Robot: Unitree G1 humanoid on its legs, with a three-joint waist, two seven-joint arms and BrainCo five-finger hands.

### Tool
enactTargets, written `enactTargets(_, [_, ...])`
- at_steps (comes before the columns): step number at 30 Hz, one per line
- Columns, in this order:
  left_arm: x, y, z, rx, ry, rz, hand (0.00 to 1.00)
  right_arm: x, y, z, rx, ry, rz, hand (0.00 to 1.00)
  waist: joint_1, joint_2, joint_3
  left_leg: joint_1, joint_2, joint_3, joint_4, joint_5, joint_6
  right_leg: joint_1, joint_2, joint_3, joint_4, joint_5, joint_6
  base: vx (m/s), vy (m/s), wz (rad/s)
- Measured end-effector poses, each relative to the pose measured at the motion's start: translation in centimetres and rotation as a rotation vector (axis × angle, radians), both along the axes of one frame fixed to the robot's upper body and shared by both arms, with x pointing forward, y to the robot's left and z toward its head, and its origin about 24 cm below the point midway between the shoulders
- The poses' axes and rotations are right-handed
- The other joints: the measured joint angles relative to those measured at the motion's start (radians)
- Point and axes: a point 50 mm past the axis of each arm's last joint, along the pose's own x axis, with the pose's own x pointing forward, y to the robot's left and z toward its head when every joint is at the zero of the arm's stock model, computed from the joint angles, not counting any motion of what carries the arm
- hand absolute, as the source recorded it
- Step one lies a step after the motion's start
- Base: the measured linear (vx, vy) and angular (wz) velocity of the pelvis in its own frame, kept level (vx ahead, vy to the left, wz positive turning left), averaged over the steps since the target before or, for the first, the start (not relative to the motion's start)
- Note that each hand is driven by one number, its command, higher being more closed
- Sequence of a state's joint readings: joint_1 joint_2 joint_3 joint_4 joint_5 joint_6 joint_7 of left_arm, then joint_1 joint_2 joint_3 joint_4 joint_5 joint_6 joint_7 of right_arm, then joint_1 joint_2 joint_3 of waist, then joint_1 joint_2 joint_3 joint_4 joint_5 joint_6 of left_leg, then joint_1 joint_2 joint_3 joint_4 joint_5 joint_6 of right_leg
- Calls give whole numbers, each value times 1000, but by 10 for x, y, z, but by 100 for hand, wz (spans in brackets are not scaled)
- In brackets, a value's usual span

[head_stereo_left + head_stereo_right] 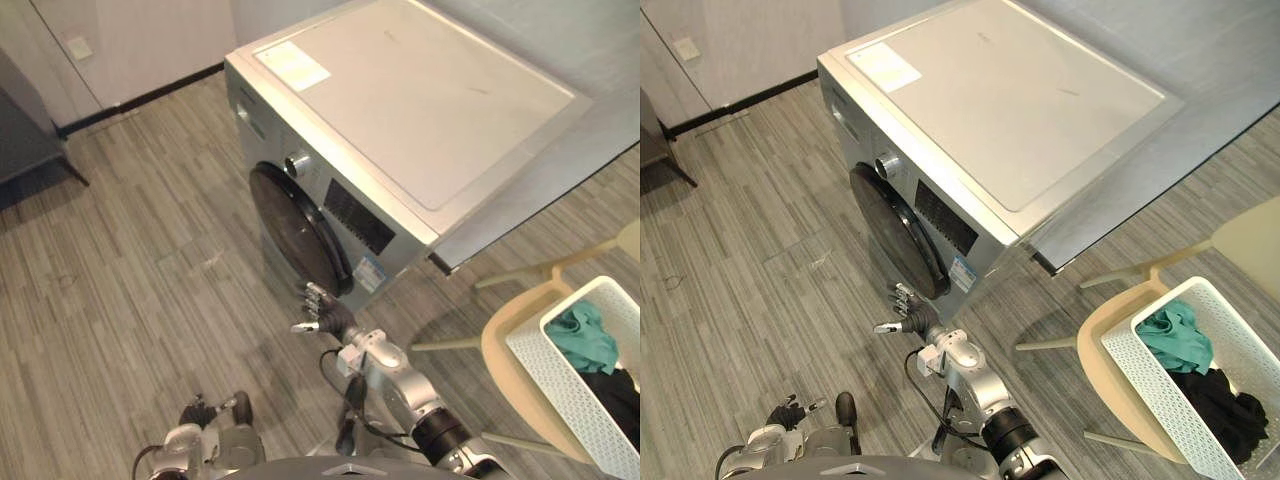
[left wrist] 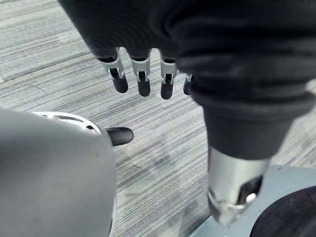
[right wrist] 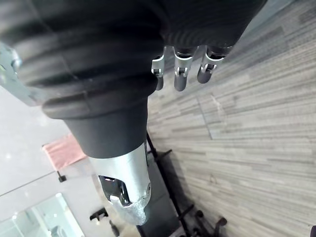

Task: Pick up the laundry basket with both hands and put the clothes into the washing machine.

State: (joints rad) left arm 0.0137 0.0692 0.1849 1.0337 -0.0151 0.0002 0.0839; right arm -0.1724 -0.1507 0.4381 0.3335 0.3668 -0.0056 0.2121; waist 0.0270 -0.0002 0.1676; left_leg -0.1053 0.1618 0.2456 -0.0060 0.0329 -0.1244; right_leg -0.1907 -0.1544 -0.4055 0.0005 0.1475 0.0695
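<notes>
1. The right hand (image 1: pixel 322 308) is held open and empty near the washing machine's (image 1: pixel 1020 110) shut door (image 1: pixel 895 235).
2. The left hand (image 2: pixel 143 79) is seen relaxed, empty.
3. The laundry basket (image 1: pixel 1140 385) of clothes (image 1: pixel 1175 335) is set on a chair (image 1: pixel 1095 345).

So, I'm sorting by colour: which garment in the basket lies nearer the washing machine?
The teal garment, bunched at the end of the white basket toward the washing machine; the black garment fills the far end.
</notes>
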Motion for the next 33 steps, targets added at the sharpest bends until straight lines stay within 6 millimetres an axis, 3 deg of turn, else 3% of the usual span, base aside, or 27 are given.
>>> enactTargets(3, [3,-1,1,2,-8,0,0,15,3,11,-12,-40,-2,0,3,7,18,-19,-6,-10,1,3,0,-2,-3,-14,-15,8,1,38,25,15])
enactTargets(5, [9,-1,3,13,-22,1,0,35,-5,24,-25,-85,-56,0,4,15,43,-35,-9,-29,1,9,0,-8,-7,-35,-17,9,1,38,26,25])
enactTargets(9, [22,-3,9,37,-74,-22,0,72,-35,57,-37,-183,-242,0,21,21,87,-73,-16,-33,-7,36,-3,-41,-14,-47,-16,18,-4,26,23,13])
enactTargets(13, [27,-5,12,43,-98,-35,0,90,-64,83,-80,-262,-356,0,21,26,111,-86,-22,-33,-16,46,-1,-56,-19,-47,-17,21,-4,0,0,0])
enactTargets(19, [31,-6,14,40,-118,-40,0,76,-61,107,-20,-384,-350,0,13,25,121,-121,-22,-29,-17,42,5,-92,-19,-43,-17,29,-4,0,0,0])
enactTargets(23, [32,-5,15,44,-124,-38,0,53,-63,111,25,-430,-350,0,8,24,132,-121,-22,-26,-17,39,9,-96,-19,-38,-17,30,-5,5,4,-1])
enactTargets(27, [32,-3,15,53,-122,-36,0,26,-63,127,76,-547,-344,0,-6,20,135,-133,-24,-18,-17,36,13,-120,-19,-19,-16,33,-5,31,18,-10])
enactTargets(33, [32,1,16,66,-124,-26,0,6,-64,121,104,-571,-376,0,-36,-1,147,-133,-24,-5,-17,35,13,-128,-18,-6,-16,34,-4,42,14,-5])
